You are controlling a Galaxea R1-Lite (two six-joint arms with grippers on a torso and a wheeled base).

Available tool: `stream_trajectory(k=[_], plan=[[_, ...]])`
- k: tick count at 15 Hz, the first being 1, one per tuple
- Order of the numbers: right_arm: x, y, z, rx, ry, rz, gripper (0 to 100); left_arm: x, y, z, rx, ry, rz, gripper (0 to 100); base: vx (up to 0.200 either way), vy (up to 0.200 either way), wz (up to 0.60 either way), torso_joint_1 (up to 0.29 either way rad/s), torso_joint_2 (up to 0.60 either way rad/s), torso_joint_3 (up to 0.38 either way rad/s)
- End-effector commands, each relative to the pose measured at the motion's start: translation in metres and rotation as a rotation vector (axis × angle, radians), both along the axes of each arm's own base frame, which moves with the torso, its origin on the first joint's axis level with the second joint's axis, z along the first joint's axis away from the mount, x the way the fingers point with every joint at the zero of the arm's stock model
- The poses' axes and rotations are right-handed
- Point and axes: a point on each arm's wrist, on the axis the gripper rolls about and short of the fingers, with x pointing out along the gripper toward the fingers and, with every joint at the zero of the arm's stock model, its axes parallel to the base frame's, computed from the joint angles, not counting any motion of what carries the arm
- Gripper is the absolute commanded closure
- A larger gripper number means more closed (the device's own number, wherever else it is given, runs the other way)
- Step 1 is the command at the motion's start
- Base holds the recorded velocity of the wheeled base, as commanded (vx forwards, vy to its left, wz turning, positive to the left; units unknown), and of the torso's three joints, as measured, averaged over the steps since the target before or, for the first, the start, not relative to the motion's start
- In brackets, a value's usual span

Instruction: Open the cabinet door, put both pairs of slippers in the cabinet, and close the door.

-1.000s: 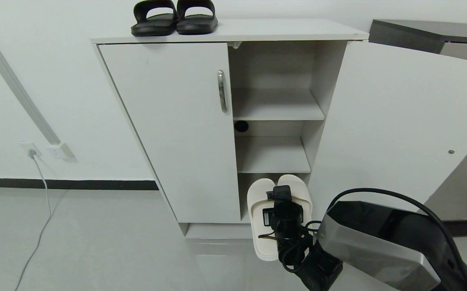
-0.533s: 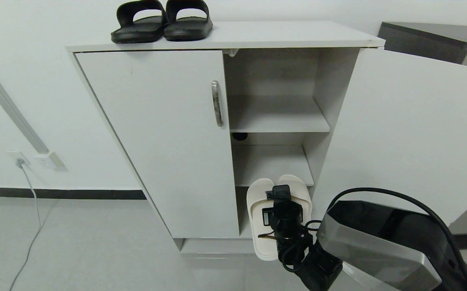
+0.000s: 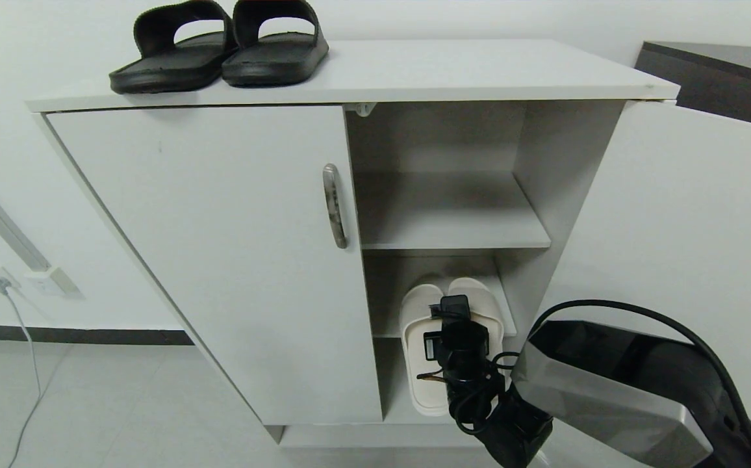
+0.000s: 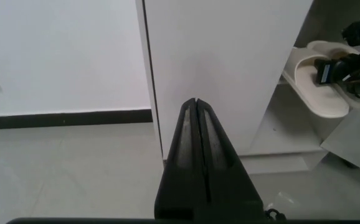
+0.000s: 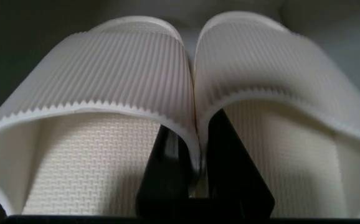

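**A:** Where are we logging the white slippers (image 3: 418, 325)?

**B:** We are seeing the right gripper (image 3: 455, 312) holding them as a pair, side by side, in the open right half of the cabinet (image 3: 479, 65). In the right wrist view its jaws are pinching the two inner strap edges together, with one jaw inside each slipper. The toes are pointing in over the second shelf (image 3: 382, 318) and the heels are sticking out at the front. We cannot tell whether the soles are touching the shelf.

**A:** Doors?

**B:** The right door (image 3: 674, 214) is standing wide open. The left door (image 3: 206, 260) is sitting shut, its metal handle (image 3: 334, 205) upright at the inner edge.

**A:** The other pair?

**B:** The black slippers (image 3: 219, 45) are sitting side by side on the cabinet top, at its left end.

**A:** The left arm?

**B:** The left gripper (image 4: 196, 112) is hanging low before the left door, above the floor (image 4: 55, 174). Its jaws are pressing together on nothing.

**A:** Any writing?

**B:** We are noting a white label (image 3: 429, 348) on the right gripper's body, with print too small to read.
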Motion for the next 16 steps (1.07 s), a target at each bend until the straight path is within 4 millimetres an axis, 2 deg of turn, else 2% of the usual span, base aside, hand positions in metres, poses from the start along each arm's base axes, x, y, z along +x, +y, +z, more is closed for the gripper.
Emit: stream_trajectory(k=[1, 3, 6, 9, 13, 16], plan=[[0.000, 0.000, 0.000, 0.000, 0.000, 0.000, 100, 0.000, 0.000, 0.000, 0.000, 0.001, 0.000, 100, 0.000, 0.000, 0.00, 0.000, 0.00, 0.000], [0.005, -0.003, 0.001, 0.001, -0.001, -0.012, 100, 0.000, 0.000, 0.000, 0.000, 0.001, 0.000, 100, 0.000, 0.000, 0.00, 0.000, 0.00, 0.000], [0.025, -0.011, 0.008, 0.009, 0.002, -0.045, 100, 0.000, 0.000, 0.000, 0.001, 0.001, 0.000, 100, 0.000, 0.000, 0.00, 0.000, 0.00, 0.000], [0.036, -0.009, 0.017, 0.008, 0.004, -0.056, 100, 0.000, 0.000, 0.000, 0.003, 0.001, -0.002, 100, 0.000, 0.000, 0.00, 0.000, 0.00, 0.000], [0.062, -0.009, 0.023, 0.018, 0.024, -0.084, 100, 0.000, 0.000, 0.000, 0.003, 0.001, 0.000, 100, 0.000, 0.000, 0.00, 0.000, 0.00, 0.000], [0.082, -0.006, 0.042, 0.033, 0.020, -0.090, 100, 0.000, 0.000, 0.000, 0.003, 0.001, 0.001, 100, 0.000, 0.000, 0.00, 0.000, 0.00, 0.000]])
